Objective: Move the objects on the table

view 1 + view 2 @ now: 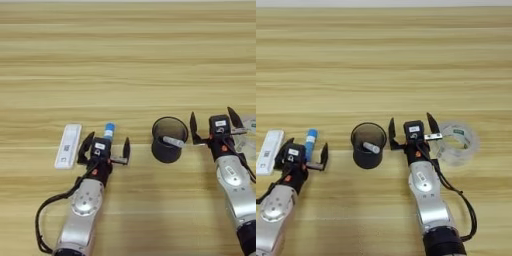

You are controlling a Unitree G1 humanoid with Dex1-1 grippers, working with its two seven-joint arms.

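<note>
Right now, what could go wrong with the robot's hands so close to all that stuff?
The open left hand sits right at the blue tube, so it might knock it rolling toward the white cassette. The open right hand is squeezed between the black cup and the tape roll, and could bump either.

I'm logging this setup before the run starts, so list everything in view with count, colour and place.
cassette: one, white with a dark code mark, flat at the table's left.
blue tube: one, blue with white band near the top, just right of the cassette.
cup: one, black, centre, holding a small white tube.
tape roll: one, clear, right of the cup.
table: one, light-brown wood.
left gripper: fingers open, just below the blue tube.
right gripper: fingers open, between cup and tape roll.
</note>
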